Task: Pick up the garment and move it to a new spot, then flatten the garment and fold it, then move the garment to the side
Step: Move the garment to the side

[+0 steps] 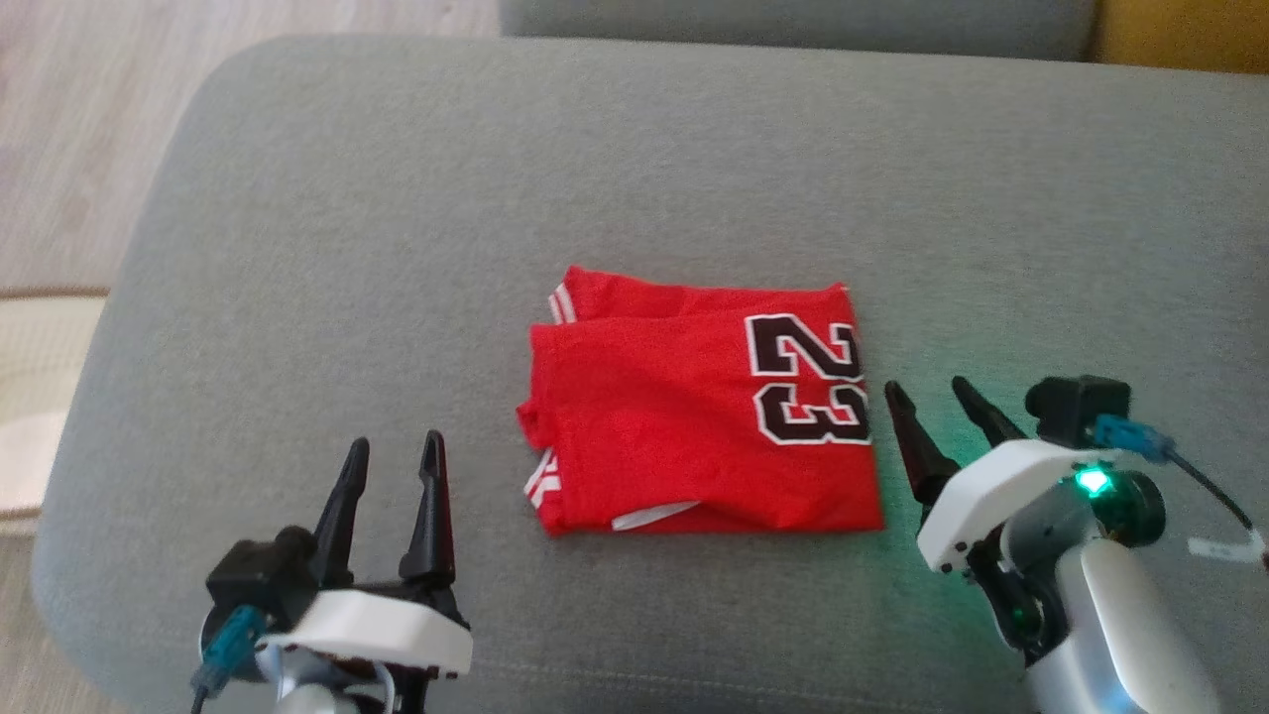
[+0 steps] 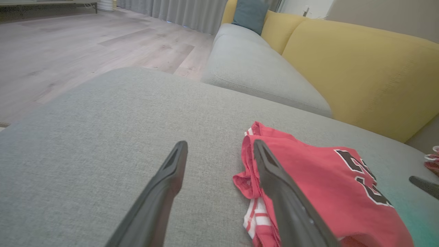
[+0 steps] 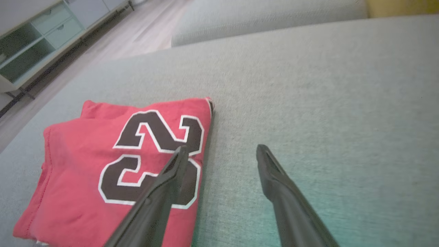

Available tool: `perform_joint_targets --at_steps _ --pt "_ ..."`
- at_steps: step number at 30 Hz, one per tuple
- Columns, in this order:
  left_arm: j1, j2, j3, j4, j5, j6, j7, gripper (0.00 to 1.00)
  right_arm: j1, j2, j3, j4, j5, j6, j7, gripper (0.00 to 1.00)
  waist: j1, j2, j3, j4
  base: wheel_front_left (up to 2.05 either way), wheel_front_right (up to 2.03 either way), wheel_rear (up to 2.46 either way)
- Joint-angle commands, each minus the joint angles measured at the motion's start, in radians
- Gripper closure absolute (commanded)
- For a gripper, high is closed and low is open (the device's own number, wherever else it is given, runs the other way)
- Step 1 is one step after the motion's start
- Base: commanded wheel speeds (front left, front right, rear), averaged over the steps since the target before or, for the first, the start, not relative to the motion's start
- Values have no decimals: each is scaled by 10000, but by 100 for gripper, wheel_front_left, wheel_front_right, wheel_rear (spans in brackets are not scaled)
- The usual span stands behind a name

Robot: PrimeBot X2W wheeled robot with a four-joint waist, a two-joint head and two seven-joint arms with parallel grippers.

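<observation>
- Lying folded into a red rectangle, the garment point(image 1: 684, 416) is resting mid-seat on the grey sofa cushion point(image 1: 397, 198), number 23 facing up.
- The left gripper point(image 1: 397, 441) is hovering near its left edge, fingers spread wide, empty.
- The right gripper point(image 1: 929, 385) is hovering just beside its right edge, equally wide, empty.

I see a wide grey seat cushion point(image 1: 397, 198), a second grey cushion point(image 2: 253, 75) beyond it, a yellow backrest point(image 2: 360, 68) with a teal pillow point(image 2: 250, 13), pale wooden floor point(image 2: 68, 44), grey curtains point(image 2: 185, 13) and a drawer cabinet point(image 3: 31, 37).
</observation>
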Motion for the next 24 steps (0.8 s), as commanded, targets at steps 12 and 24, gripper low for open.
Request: perform_joint_targets --at_steps 12,24 --pt "-668 -84 284 -272 -172 11 -124 0 -976 -540 264 501 990 -9 2118 0 0 -1 715 1246 0 0 0" --pt "-767 -88 200 -400 -289 175 -124 0 -1485 -699 861 685 1955 -9 2672 100 0 -1 983 1119 0 0 0"
